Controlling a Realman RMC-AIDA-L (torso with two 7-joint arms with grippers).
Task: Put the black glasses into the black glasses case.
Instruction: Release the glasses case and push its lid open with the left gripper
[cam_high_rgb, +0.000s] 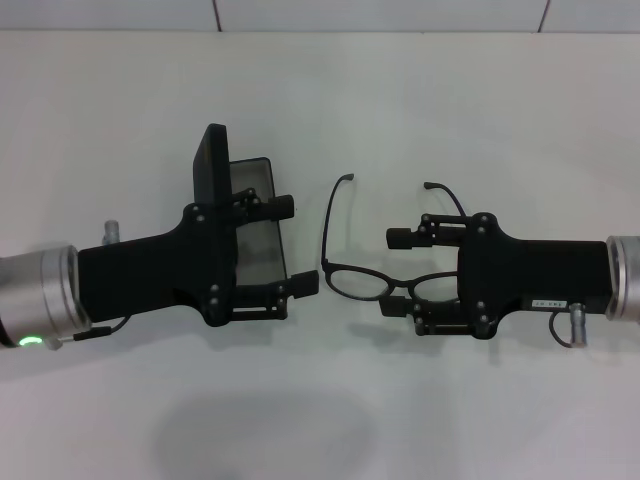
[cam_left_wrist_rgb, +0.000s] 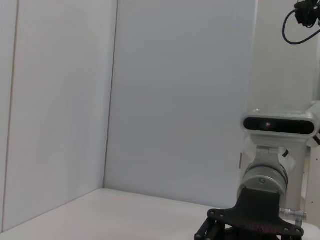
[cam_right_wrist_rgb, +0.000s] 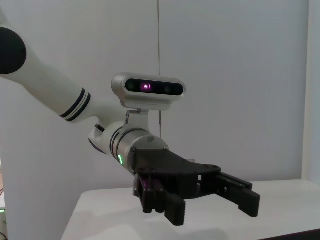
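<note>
The black glasses case (cam_high_rgb: 252, 215) lies open left of centre, grey lining up, its lid (cam_high_rgb: 211, 165) standing upright on the left side. My left gripper (cam_high_rgb: 293, 245) is open over the case's near half, both fingers reaching across above it. The black glasses (cam_high_rgb: 358, 279) lie unfolded on the table just right of the case, lenses near, temple arms pointing away. My right gripper (cam_high_rgb: 397, 272) is open at the glasses' right lens, holding nothing. The right wrist view shows my left gripper (cam_right_wrist_rgb: 215, 200) open. The left wrist view shows only my right arm's wrist (cam_left_wrist_rgb: 260, 210).
The white table (cam_high_rgb: 320, 420) runs wide around both arms, with a white wall (cam_high_rgb: 380, 12) at the back. A soft shadow (cam_high_rgb: 270, 435) lies on the near table.
</note>
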